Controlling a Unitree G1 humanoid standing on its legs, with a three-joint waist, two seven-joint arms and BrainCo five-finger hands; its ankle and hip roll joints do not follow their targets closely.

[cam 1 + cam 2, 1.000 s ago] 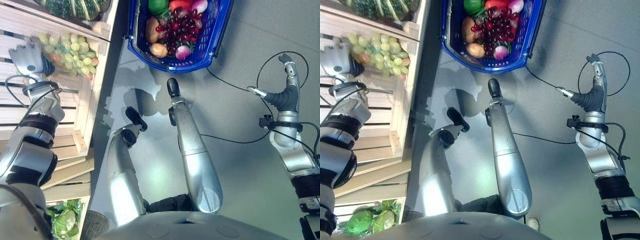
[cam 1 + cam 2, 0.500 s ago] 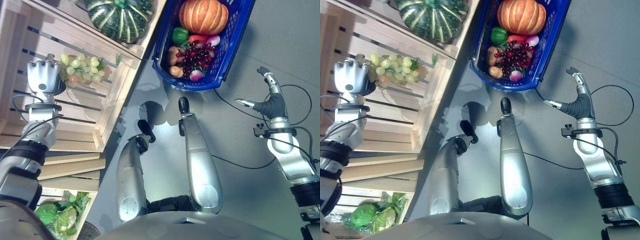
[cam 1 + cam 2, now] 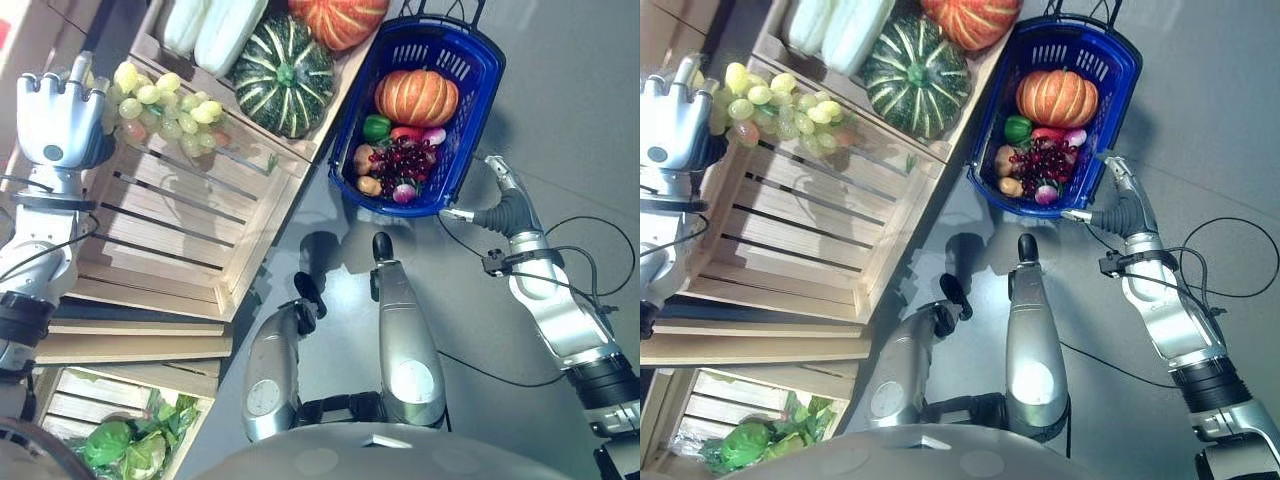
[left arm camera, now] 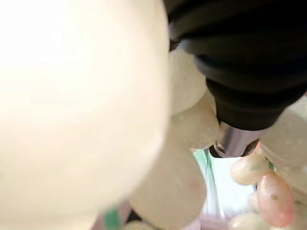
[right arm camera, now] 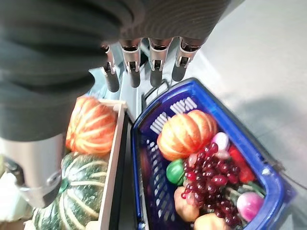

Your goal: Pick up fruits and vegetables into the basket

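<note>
Left hand (image 3: pixel 60 120) fingers curled round green grapes (image 3: pixel 165 105), right hand (image 3: pixel 1118 200) fingers straight beside basket (image 3: pixel 470 120)

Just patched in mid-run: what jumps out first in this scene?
The blue basket on the grey floor, already holding an orange pumpkin, dark red grapes and smaller produce. Left of it, a striped green squash sits on the wooden crate, where the left hand is at the green grapes. The right hand hangs open beside the basket.
</note>
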